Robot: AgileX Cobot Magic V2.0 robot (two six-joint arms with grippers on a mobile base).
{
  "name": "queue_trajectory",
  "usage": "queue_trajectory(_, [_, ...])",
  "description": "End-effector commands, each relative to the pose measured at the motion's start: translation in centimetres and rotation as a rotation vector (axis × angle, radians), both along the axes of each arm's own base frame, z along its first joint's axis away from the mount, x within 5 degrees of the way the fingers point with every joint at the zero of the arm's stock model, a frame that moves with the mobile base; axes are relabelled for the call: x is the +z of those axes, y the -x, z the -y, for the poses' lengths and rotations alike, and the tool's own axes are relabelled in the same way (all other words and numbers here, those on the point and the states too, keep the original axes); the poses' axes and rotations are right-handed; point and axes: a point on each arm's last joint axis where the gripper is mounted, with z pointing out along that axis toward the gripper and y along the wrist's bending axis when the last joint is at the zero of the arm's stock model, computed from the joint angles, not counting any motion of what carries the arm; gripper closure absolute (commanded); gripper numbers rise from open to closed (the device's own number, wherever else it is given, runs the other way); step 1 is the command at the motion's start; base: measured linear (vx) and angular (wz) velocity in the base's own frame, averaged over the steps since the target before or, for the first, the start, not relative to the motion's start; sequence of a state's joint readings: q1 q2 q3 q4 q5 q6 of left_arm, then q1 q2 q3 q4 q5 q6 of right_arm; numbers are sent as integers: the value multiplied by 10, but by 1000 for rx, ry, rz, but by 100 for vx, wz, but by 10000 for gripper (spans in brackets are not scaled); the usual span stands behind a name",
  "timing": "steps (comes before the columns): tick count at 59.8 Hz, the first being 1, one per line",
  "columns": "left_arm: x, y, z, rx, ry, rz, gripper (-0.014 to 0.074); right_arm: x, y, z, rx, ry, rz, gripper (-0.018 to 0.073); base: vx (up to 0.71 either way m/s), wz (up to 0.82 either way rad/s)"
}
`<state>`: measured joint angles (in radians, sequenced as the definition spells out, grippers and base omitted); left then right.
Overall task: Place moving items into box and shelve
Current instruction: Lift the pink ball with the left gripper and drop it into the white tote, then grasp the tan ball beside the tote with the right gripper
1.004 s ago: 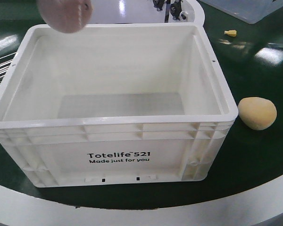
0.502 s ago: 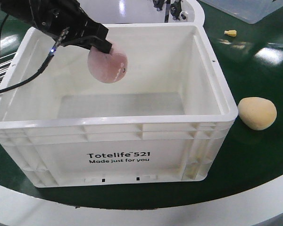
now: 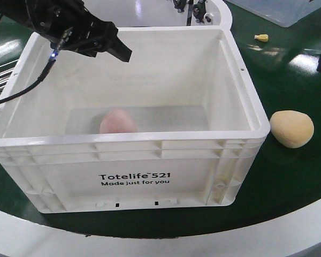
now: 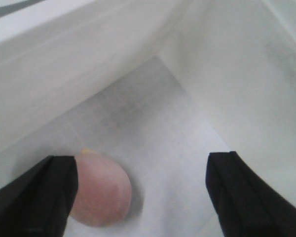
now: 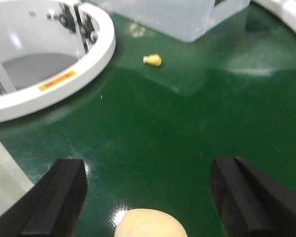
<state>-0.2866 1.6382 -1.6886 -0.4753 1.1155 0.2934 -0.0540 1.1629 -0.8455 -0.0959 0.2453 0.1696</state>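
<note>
Dropped: pinkish-brown rounded lump (image 3: 118, 121) now rests on the floor of the large white plastic crate (image 3: 246, 96), left hand (image 4: 140, 197) wide open, empty above. Right hand (image 5: 148, 195), also spread and empty, hovers over the pale yellow-tan lump (image 5: 148, 224) on the green tabletop (image 3: 289, 187); centre it before closing.

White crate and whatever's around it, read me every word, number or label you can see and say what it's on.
"Totelife 521": black print on the front wall of the white crate.
"Made just for you": directly below it, same wall.
The yellow sticker on the white curved rim, right wrist view: too blurred to read.
</note>
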Motion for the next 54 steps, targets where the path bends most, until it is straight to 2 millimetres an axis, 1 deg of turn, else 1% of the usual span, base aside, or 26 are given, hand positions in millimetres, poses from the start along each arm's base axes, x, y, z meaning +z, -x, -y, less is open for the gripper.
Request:
queue_trajectory(1, [51,28,-5,27,116,176,20,7,-25,2,8,24,39,-6,0,0])
queue_trajectory(6, [76,44,-14,61,139,298,32,-6,-43,4,2,20,-58,-6,0,0])
queue_trajectory(11, [98,61,-26,112,111,432,32,-23,-59,6,-4,15,-171,-6,0,0])
queue_trajectory(14, [108,70,-34,169,97,481,32,-31,-68,7,-9,13,-236,-6,0,0])
queue_trajectory(19, [117,80,-48,276,61,520,32,-41,-79,8,-10,17,-326,-6,0,0])
queue_trajectory(25, [118,84,-58,361,13,520,32,-52,-90,10,-4,32,-415,-6,0,0])
queue_trajectory(29, [116,85,-60,373,-14,499,32,-60,-94,11,-2,35,-485,-6,0,0])
queue_trajectory(35, [114,86,-61,371,-27,470,32,-74,-96,11,10,43,-566,-6,0,0])
queue_trajectory(45, [114,86,-60,371,-27,469,32,-97,-97,11,10,34,-692,-1,0,0])
queue_trajectory(49, [114,87,-61,372,-25,470,32,-101,-96,11,8,25,-725,26,0,0])
queue_trajectory(51, [114,87,-61,373,-23,469,36,-101,-95,10,8,20,-732,53,0,0])
queue_trajectory(54, [114,87,-61,377,-19,466,44,-102,-95,10,7,20,-737,120,0,0])
